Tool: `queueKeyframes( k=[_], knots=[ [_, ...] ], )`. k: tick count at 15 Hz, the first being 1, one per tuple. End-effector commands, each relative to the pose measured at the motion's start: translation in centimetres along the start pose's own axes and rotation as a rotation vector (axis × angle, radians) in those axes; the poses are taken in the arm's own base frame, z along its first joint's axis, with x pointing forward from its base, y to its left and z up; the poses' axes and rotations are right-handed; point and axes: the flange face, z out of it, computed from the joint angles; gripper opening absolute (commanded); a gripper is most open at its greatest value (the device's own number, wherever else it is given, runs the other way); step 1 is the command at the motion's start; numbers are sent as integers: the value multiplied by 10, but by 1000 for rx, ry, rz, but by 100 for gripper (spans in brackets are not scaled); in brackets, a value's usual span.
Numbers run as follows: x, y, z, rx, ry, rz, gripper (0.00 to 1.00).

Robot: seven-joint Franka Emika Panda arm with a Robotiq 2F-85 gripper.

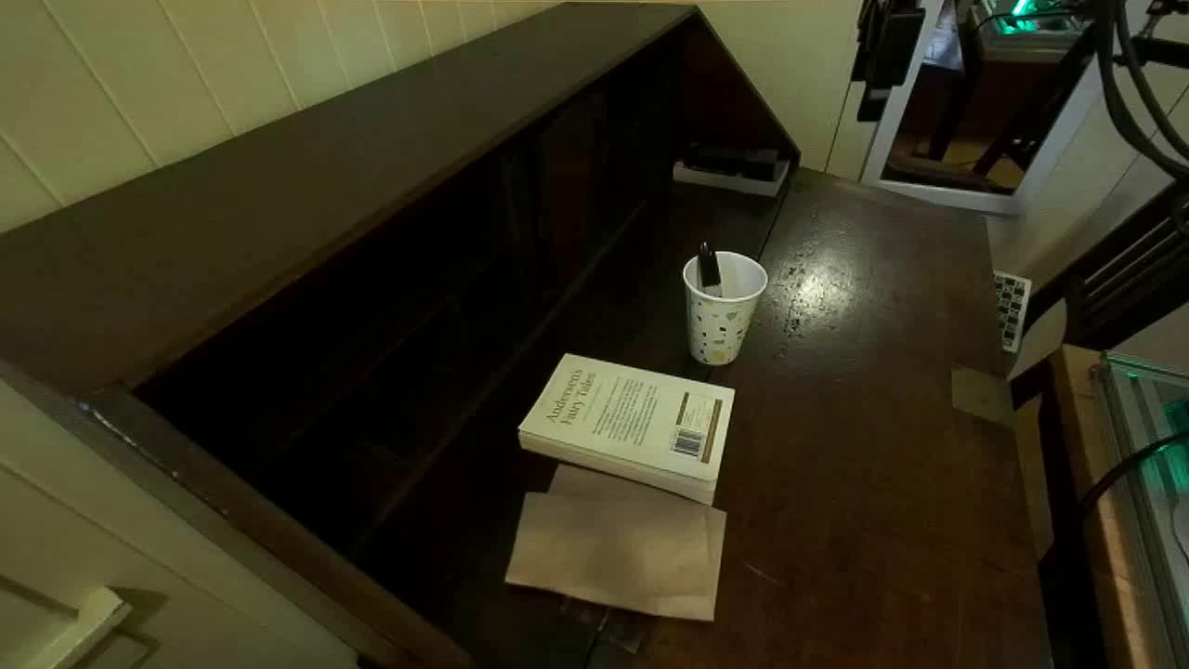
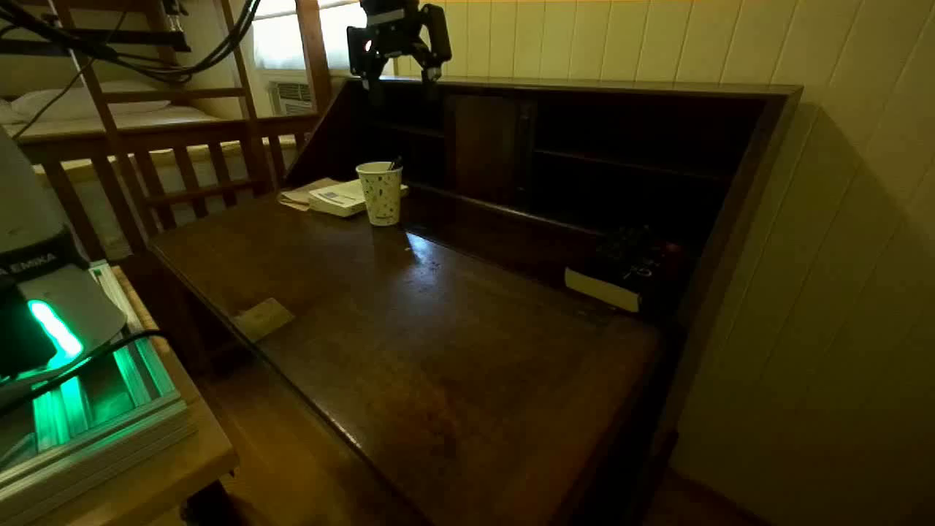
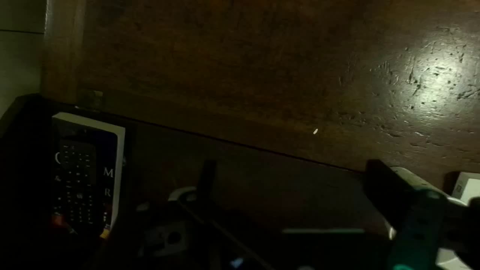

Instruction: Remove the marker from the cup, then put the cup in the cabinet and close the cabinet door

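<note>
Overhead, the gripper (image 2: 402,77) hangs spread wide; the shiny desktop (image 1: 864,446) is scuffed, the wall (image 2: 628,40) panelled.

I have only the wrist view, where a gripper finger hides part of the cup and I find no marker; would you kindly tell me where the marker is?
Observer: The marker is in the cup; an exterior view shows its dark end poking out of the top.
Operator: Thank you; from this angle, I cannot judge whether I am touching the cup.
Observer: You are apart from it: in an exterior view, the open gripper hangs higher than the cup, with a visible gap between them.
</note>
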Motion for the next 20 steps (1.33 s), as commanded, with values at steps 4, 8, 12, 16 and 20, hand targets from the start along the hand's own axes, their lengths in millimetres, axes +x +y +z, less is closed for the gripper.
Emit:
queueKeyframes(
  k=[4,8,12,16,20],
  knots=[
    [0,0,0,0,-1,0,100],
    [0,0,0,0,-1,0,100],
    [7,-8,-1,25,35,4,100],
    [25,-31,0,79,98,4,100],
    [50,-58,10,123,117,28,100]
  ],
)
